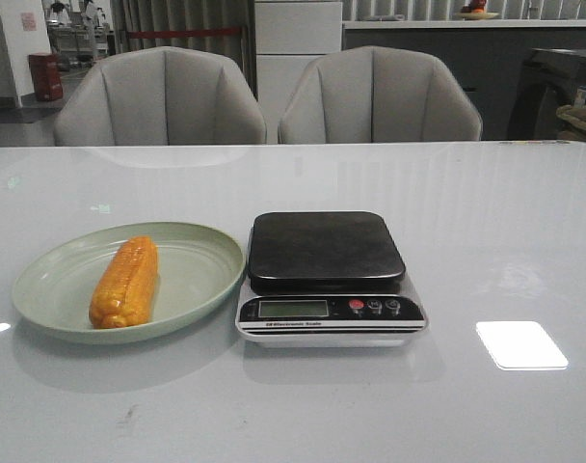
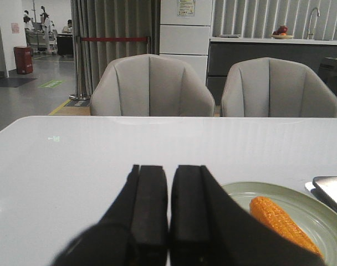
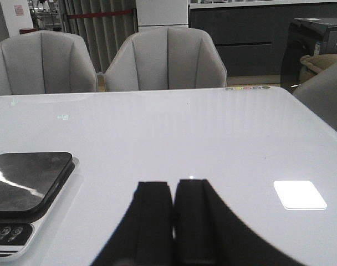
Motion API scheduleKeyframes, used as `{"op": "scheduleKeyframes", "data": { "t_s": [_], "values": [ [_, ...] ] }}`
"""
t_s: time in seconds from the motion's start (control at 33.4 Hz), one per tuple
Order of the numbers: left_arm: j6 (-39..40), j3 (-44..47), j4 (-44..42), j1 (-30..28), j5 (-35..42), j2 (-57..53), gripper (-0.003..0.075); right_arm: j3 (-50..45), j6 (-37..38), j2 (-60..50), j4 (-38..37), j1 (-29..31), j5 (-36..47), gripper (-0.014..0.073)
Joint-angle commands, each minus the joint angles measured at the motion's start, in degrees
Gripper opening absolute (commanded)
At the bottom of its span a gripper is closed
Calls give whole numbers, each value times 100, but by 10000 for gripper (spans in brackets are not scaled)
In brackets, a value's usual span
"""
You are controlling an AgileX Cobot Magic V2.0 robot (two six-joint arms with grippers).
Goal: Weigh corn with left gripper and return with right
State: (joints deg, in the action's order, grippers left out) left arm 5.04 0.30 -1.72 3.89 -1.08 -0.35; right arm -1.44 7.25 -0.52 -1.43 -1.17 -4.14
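The big shiny white surface (image 1: pixel 303 405) holds a round pale green plate (image 1: pixel 201 265). Right beside it sits a flat black and silver kitchen scale (image 1: pixel 327 275).

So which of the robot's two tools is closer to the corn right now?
The left. The left tool has the corn on its plate close by. The right tool sees only the scale, which stands between it and the corn.

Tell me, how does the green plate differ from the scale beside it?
The plate is round, pale green and holds the corn; the scale is squarish, with a black platform that is bare. The scale has a display and buttons; the plate has none. Both sit side by side on the white table.
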Motion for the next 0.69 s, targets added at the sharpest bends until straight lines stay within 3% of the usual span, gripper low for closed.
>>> {"op": "scheduleKeyframes", "data": {
  "t_s": [0.0,0.66],
  "values": [
    [40,189,55,2,473,-109,115,-65,-11,-110,-57,5,460,156],
    [18,189,-4,2,514,-109,115,-65,-11,-110,-57,5,460,156]
  ]
}}
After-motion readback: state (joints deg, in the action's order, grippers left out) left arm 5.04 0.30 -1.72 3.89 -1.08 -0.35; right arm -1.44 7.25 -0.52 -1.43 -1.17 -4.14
